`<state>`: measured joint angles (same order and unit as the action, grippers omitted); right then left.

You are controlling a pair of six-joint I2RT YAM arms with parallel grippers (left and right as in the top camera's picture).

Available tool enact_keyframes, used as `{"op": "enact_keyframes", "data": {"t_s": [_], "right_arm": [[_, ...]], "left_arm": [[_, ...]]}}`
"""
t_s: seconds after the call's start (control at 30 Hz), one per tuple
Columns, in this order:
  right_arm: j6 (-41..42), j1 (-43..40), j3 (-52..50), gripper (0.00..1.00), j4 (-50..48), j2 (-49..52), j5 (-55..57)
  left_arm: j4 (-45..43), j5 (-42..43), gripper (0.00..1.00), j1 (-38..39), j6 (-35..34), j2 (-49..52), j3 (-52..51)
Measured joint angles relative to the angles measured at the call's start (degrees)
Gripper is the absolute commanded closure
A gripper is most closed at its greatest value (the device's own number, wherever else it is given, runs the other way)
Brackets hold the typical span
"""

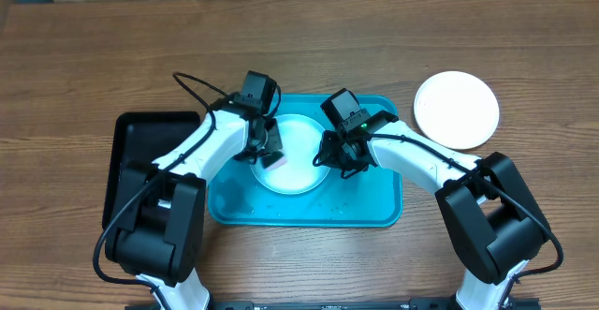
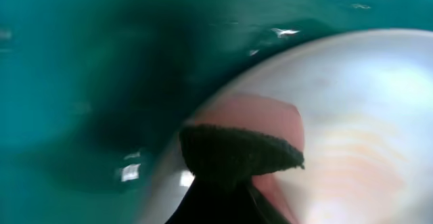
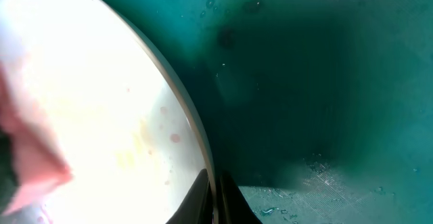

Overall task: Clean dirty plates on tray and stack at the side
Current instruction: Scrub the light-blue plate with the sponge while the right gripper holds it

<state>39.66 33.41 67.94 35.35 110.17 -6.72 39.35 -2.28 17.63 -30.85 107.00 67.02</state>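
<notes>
A white plate [image 1: 299, 155] lies in the turquoise tray [image 1: 374, 212]. My left gripper [image 1: 270, 153] is shut on a pink sponge [image 1: 274, 161] with a dark scrub face, pressed on the plate's left part. The left wrist view shows the sponge [image 2: 250, 126] against the plate [image 2: 365, 116], the gripper [image 2: 223, 207] dark below it. My right gripper [image 1: 329, 155] is shut on the plate's right rim; in the right wrist view its fingertips [image 3: 215, 197] pinch the edge of the plate [image 3: 81, 82], which carries faint reddish spots [image 3: 174, 137]. A second white plate [image 1: 456, 110] sits on the table at the right.
A black tray [image 1: 140, 141] lies left of the turquoise tray, under the left arm. The tray floor [image 3: 325, 82] is wet with droplets. Bare wooden table [image 1: 309, 38] stretches behind both trays.
</notes>
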Motion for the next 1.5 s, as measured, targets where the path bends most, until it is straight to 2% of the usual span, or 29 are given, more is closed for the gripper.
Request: {"op": "enact_keyframes", "data": {"t_s": [0.2,0.3,0.43,0.63,0.93,1.03,1.23,1.5], "right_arm": [[0.0,0.1,0.2,0.96,0.0,0.0,0.0],[0.0,0.1,0.2,0.96,0.1,0.0,0.2],[0.0,0.0,0.2,0.96,0.0,0.0,0.2],[0.2,0.1,0.2,0.97,-0.1,0.0,0.3],[0.2,0.0,0.2,0.96,-0.1,0.0,0.4],[0.2,0.0,0.2,0.96,0.1,0.0,0.6],[0.1,0.1,0.2,0.96,-0.2,0.0,0.6],[-0.7,0.1,0.2,0.96,-0.3,0.0,0.5]], "left_arm": [[11.1,-5.9,0.96,-0.4,1.4,1.3,8.0],[13.7,-7.4,0.96,-0.9,1.5,1.8,13.7],[11.1,-0.4,0.96,-1.5,1.5,1.8,18.6],[5.7,12.4,0.96,-0.3,1.2,3.2,18.7],[6.3,17.4,0.96,3.1,1.0,13.5,18.6],[7.2,18.3,0.96,2.7,1.0,14.0,18.7],[12.4,11.7,0.96,2.6,1.0,14.0,19.7],[21.9,-8.0,0.96,2.4,1.1,13.5,20.2]]}}
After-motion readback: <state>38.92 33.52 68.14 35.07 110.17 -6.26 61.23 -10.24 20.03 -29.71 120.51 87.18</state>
